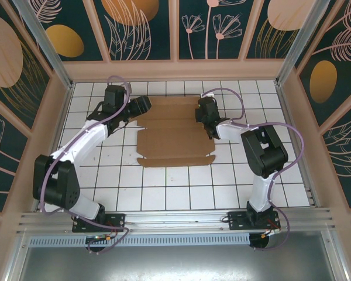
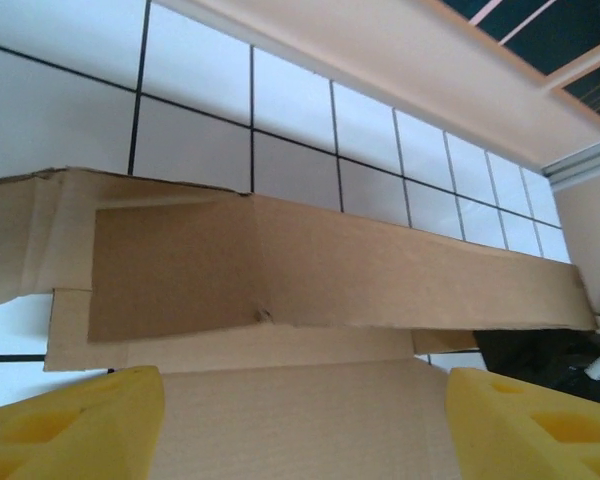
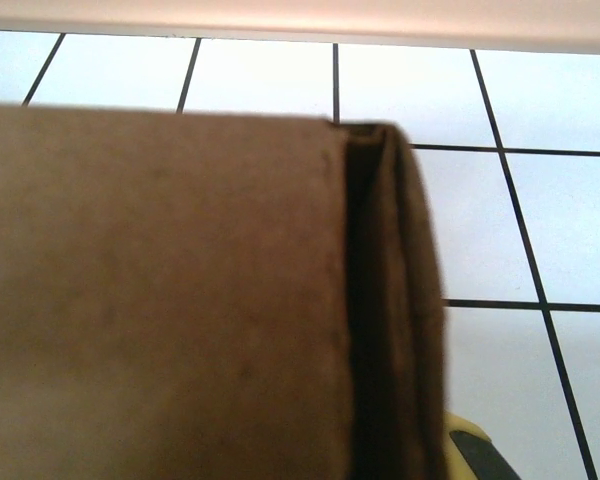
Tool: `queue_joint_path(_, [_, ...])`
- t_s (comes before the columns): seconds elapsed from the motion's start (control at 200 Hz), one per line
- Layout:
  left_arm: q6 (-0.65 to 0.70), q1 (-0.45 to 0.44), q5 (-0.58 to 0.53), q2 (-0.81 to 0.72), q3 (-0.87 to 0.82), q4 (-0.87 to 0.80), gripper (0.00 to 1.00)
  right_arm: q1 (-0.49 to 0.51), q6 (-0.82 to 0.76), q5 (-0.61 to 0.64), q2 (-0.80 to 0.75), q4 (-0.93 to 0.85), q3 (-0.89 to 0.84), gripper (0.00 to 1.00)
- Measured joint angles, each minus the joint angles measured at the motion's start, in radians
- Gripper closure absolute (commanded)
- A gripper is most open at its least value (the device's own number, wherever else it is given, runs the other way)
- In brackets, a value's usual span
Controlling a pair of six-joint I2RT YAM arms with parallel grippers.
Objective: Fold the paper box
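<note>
The box (image 1: 174, 140) is laid mostly flat on a white tiled table (image 1: 181, 190) — walled in by dark, leaf-patterned panels (image 1: 143, 29). The left gripper (image 1: 141, 109) is spread open at its left edge; the right gripper (image 1: 209, 122) is clamped on its right flap.

Overhead view: bright, even light falls from above on the white tiled table (image 1: 164, 187). The arms cast only soft, faint shadows on the tiles, and the picture is sharp from edge to edge.

Left wrist view: the tiles toward the table's far edge are almost washed out. The raised flap of the paper box (image 2: 310, 280) is darker on its facing side. The yellow fingers (image 2: 70, 420) in the bottom corners look slightly soft.

Right wrist view: the paper box (image 3: 160, 300) is so close that it is blurred and dim, with a dark, shadowed crease. The tiles behind it are sharper and bluish-white.
</note>
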Motion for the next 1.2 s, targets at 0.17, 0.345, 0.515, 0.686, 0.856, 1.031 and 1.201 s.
queue_joint_path(0.17, [-0.001,0.031,0.034,0.077,0.032,0.026,0.28,0.000,-0.008,-0.007,0.000,-0.001,0.002,1.00])
queue_joint_path(0.345, [-0.005,0.034,0.071,0.116,0.052,0.057,0.29,0.000,-0.009,-0.007,0.000,-0.005,0.003,1.00])
queue_joint_path(0.515, [-0.005,0.034,0.077,0.109,0.052,0.064,0.28,0.000,-0.019,-0.013,0.001,-0.007,0.006,1.00])
queue_joint_path(0.686, [-0.003,0.034,0.051,0.043,-0.007,0.045,0.27,0.001,-0.026,-0.014,0.006,-0.032,0.026,1.00])
queue_joint_path(0.856, [0.020,0.034,-0.031,-0.079,-0.074,-0.024,0.26,0.001,-0.039,-0.009,0.010,-0.050,0.038,1.00])
queue_joint_path(1.031, [0.072,0.034,-0.082,-0.148,-0.055,-0.080,0.26,0.001,-0.053,-0.010,0.010,-0.050,0.039,1.00])
queue_joint_path(1.201, [0.114,0.034,-0.073,-0.098,0.060,-0.142,0.27,0.001,-0.056,-0.012,0.010,-0.050,0.039,1.00])
